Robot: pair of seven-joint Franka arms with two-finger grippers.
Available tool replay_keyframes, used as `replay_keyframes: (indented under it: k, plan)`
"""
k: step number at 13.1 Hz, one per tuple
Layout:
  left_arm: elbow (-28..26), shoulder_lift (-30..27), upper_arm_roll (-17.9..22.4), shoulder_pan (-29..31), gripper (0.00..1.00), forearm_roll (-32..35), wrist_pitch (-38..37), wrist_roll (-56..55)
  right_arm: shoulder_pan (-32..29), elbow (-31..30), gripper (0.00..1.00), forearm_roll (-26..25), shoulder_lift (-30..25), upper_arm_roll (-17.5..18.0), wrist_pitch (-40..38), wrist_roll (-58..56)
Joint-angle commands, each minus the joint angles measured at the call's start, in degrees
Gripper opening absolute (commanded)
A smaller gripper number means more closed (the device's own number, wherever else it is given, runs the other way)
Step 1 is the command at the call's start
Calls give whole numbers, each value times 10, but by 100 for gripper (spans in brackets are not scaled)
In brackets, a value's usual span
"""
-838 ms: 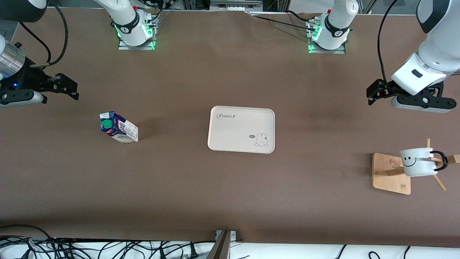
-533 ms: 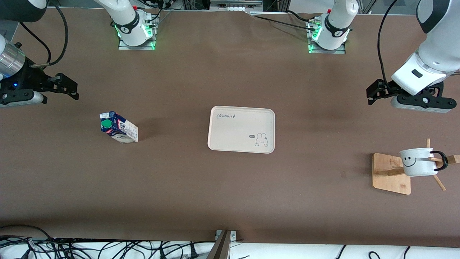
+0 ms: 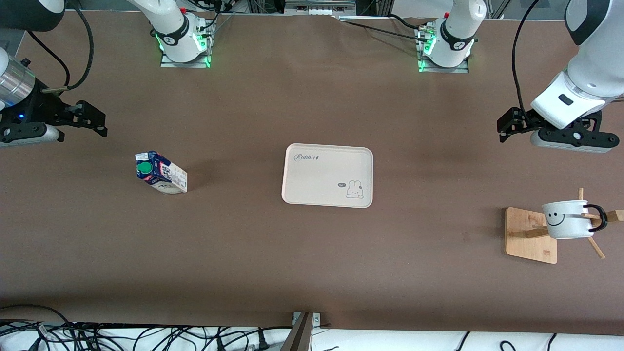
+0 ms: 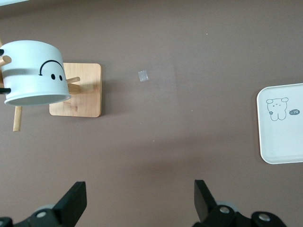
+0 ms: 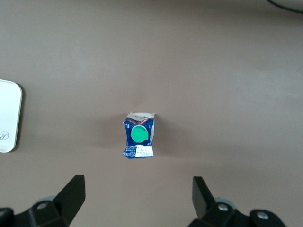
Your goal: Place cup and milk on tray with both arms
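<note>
The cream tray (image 3: 321,178) lies mid-table, its rabbit corner showing in the left wrist view (image 4: 284,137). The blue and white milk (image 3: 161,173) with a green cap stands at the right arm's end of the table. My right gripper (image 3: 95,119) hangs open over bare table beside it, and its wrist view shows the carton (image 5: 138,135) ahead of the open gripper (image 5: 138,196). The white smiley cup (image 3: 565,219) hangs on a wooden rack at the left arm's end. My left gripper (image 3: 504,127) is open over bare table, apart from the cup (image 4: 33,73).
The rack's wooden base (image 3: 529,234) and pegs carry the cup by its black handle. A small pale patch (image 4: 143,75) lies on the table near the rack. Both arm bases (image 3: 185,44) stand along the table's edge, and cables (image 3: 97,336) run below the edge nearest the camera.
</note>
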Motion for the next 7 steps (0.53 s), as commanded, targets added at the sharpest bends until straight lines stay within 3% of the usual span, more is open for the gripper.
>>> replay_keyframes:
  k: [1, 4, 7]
  plan:
    - [16, 6, 1, -4, 100, 2, -13, -3, 1, 8, 100, 0, 42, 1, 3, -6]
    - [17, 6, 1, -4, 100, 2, -13, -3, 3, -11, 100, 6, 85, 2, 19, 3]
    - [17, 6, 1, -4, 100, 2, -13, -1, 18, -53, 100, 9, 116, 2, 94, 10]
